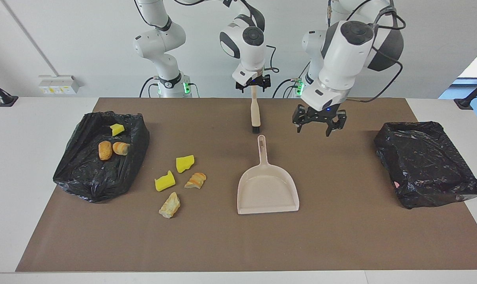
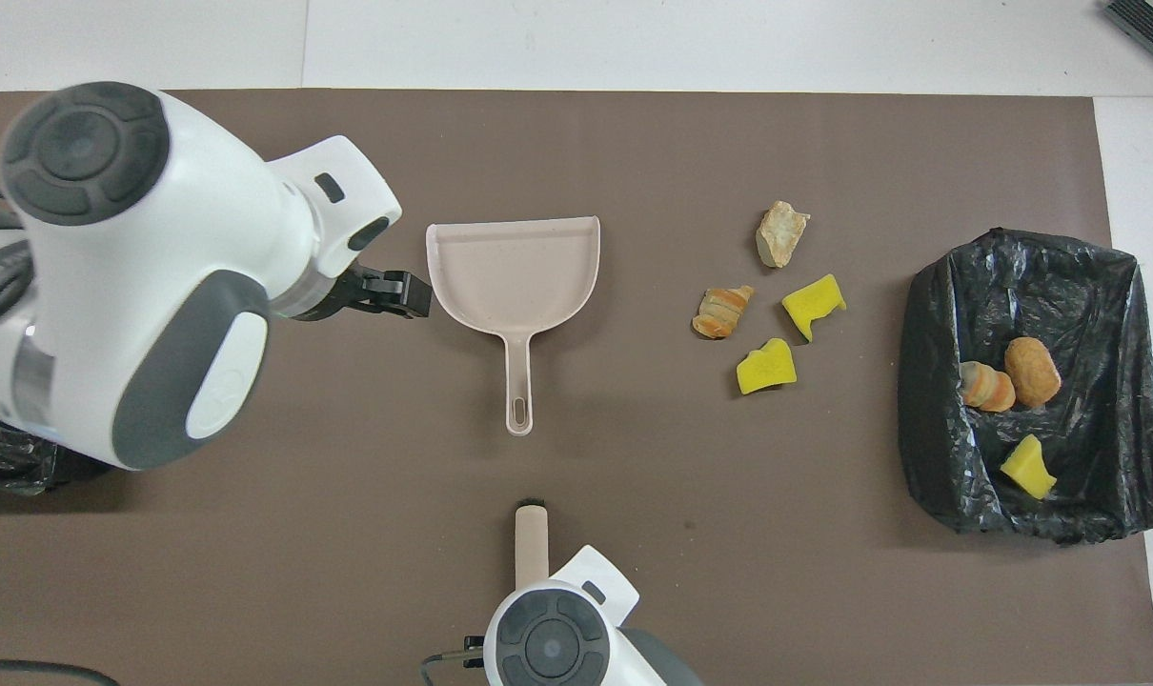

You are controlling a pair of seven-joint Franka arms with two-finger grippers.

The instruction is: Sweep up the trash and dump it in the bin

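One camera faces the robots from high; another looks steeply down.

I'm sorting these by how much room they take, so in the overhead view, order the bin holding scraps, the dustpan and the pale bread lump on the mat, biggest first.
1. Bin holding scraps, largest.
2. Dustpan, clearly smaller.
3. Pale bread lump, by far the smallest.
All lie on the mat, so nearness hardly skews this.
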